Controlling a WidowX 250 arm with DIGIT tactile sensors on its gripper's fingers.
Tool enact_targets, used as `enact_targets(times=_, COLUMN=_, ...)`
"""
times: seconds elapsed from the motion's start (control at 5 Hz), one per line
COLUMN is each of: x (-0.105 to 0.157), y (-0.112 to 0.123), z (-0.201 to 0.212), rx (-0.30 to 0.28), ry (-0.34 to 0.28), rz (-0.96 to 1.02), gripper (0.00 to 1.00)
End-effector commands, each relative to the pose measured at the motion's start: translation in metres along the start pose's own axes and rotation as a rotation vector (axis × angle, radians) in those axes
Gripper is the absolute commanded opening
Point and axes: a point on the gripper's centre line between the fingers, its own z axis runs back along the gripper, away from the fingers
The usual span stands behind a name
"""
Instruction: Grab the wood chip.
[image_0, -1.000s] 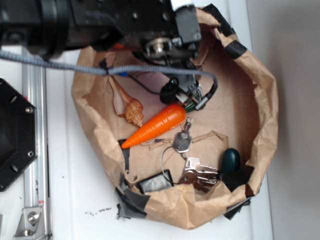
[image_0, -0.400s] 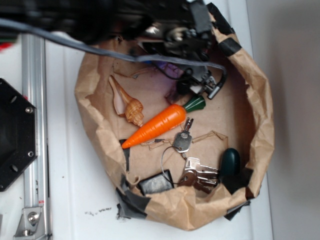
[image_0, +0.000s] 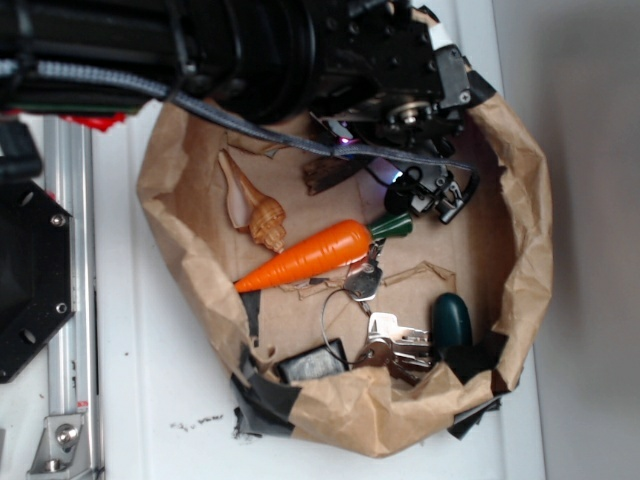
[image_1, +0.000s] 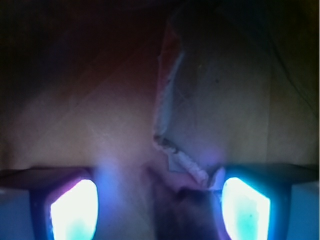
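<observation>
The wood chip (image_0: 328, 174), a flat dark sliver of rough streaked grain, is seen on the floor of the crumpled brown paper basket (image_0: 520, 250), above the smooth orange carrot (image_0: 305, 256) and right of the ridged tan seashell (image_0: 255, 212). Its long axis runs roughly left to right. The tool (image_0: 420, 190) is held just right of it, fingers (image_1: 74, 210) spread apart and empty.
</observation>
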Motion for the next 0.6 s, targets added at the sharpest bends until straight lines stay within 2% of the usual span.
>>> enact_targets(times=0.0, x=-0.0142, y=0.0038, z=0.0063, rx=-0.043, ry=-0.016, rz=-0.027, gripper=0.0)
enact_targets(times=0.2, x=-0.0157, y=0.0056, z=0.0038, rx=-0.047, ry=-0.006, rz=-0.03, gripper=0.0)
enact_targets(times=0.4, x=-0.0179, y=0.0055, z=0.0077, rx=-0.05, ry=-0.023, rz=-0.047, gripper=0.0)
